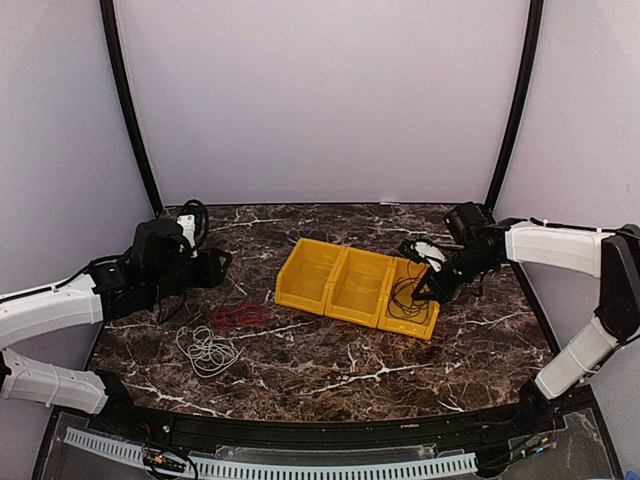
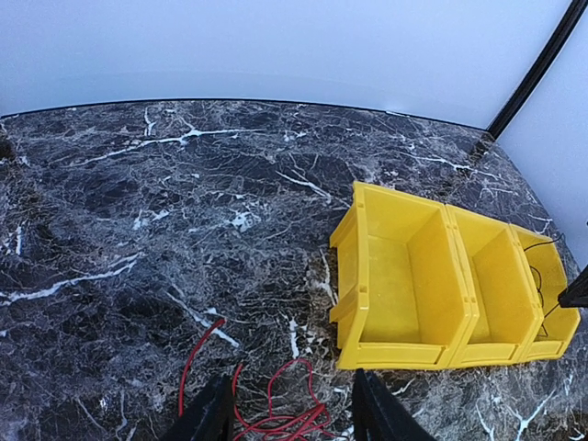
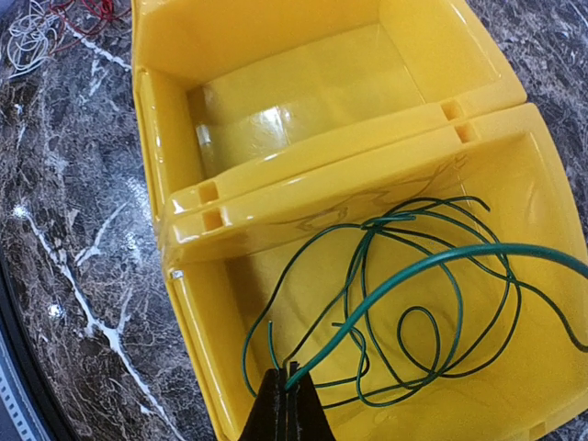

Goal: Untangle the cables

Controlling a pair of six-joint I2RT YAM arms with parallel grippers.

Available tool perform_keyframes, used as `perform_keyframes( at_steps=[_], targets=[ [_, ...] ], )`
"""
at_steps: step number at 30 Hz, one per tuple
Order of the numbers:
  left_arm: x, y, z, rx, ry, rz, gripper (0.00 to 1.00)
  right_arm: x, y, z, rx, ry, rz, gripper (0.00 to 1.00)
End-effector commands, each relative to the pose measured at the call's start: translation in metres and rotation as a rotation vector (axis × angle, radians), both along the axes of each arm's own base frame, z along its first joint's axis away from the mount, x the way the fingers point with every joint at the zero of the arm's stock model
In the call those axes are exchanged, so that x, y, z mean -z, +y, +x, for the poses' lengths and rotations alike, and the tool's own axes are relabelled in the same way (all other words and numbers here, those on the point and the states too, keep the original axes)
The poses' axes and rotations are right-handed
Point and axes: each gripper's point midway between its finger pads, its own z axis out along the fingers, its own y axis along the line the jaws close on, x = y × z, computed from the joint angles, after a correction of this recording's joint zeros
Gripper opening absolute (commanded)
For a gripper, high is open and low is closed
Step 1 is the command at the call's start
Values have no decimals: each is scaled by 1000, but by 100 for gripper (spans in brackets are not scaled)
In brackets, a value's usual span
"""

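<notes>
The right fingers (image 3: pixel 276 409) are pressed narrow on one strand of the green cable (image 3: pixel 432 262). From the grip, the strand runs out toward 2 o'clock in the right wrist view. Its loops lie inside the right bin (image 3: pixel 207 340), the last of three yellow bins in a row. This cable is apart from the other two, so we judge that its part of the task is almost done and only the release remains.

The left fingers (image 2: pixel 207 418) are part open and hold nothing. In the left wrist view the red cable (image 2: pixel 276 418) lies on the table (image 1: pixel 330 370) just under them, at 6 o'clock in the picture, partly between the two tips. One strand rises from there toward 12 o'clock. In the top view the red bundle stretches from 9 to 3 o'clock, and the white cable (image 1: pixel 207 350) lies just beside it at 7 o'clock. We cannot tell if the two cross each other.

The left arm is clearly nearer to both, and the right arm is well apart from them. The coming move seems to be the opening of the right fingers to release the green cable.
</notes>
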Motion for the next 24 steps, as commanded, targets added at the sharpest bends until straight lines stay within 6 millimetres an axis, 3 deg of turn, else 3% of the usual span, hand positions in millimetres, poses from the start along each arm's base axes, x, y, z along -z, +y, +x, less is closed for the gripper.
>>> perform_keyframes(
  at_steps=[1,14,18,24],
  targets=[
    [-3,5,-3,-16,-20,-11,46,3,-2,15,31,-6,-26,0],
    [7,-1,1,-2,-9,-3,46,14,4,19,29,11,-95,0],
    [6,10,3,-49,4,54,47,22,10,13,-10,17,-168,0],
    [-2,29,7,-132,9,147,61,27,10,5,-43,28,-246,0]
  ],
)
